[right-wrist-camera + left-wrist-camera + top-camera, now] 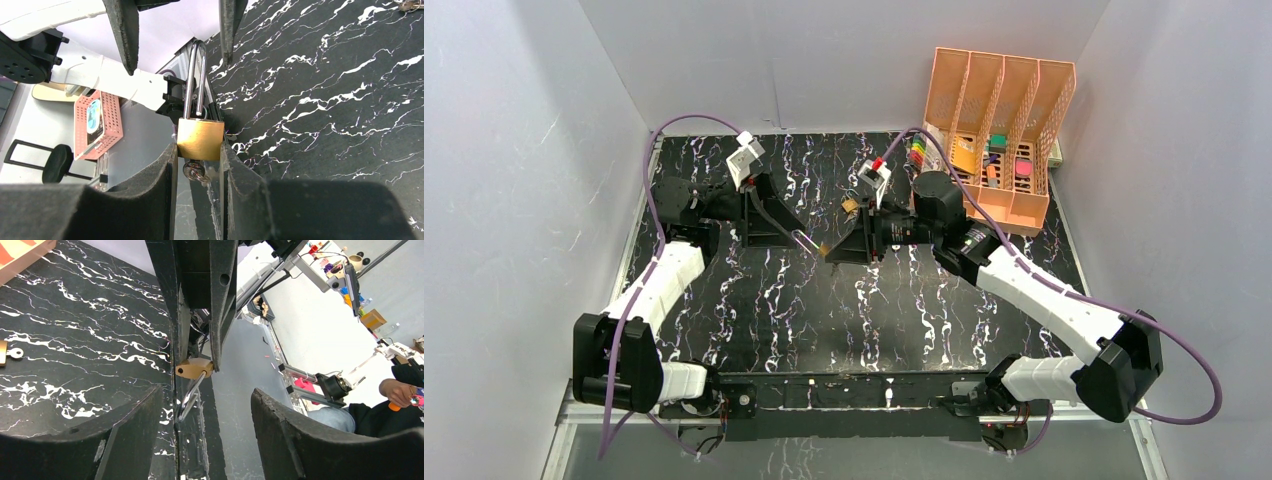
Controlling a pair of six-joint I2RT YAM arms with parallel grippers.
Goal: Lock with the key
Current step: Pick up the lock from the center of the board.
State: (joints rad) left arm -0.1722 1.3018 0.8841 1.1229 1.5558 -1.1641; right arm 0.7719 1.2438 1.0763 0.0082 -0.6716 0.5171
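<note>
One brass padlock point(200, 139), above the table's point(754, 320) centre, clamped in the right gripper point(197, 152); left gripper point(205, 400) wide astride its shackle point(195, 75); risk: off-centre closing could twist the body loose.

Left arm point(659, 280) and right arm point(1034, 290) reaching inward, tips facing, left jaws parted, right jaws clamped.

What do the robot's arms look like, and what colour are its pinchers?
The left arm and the right arm both have smooth white shells with chunky black joints. A purple cable loops along each one. The left gripper and the right gripper each have two thick, black, rough-looking fingers.
</note>
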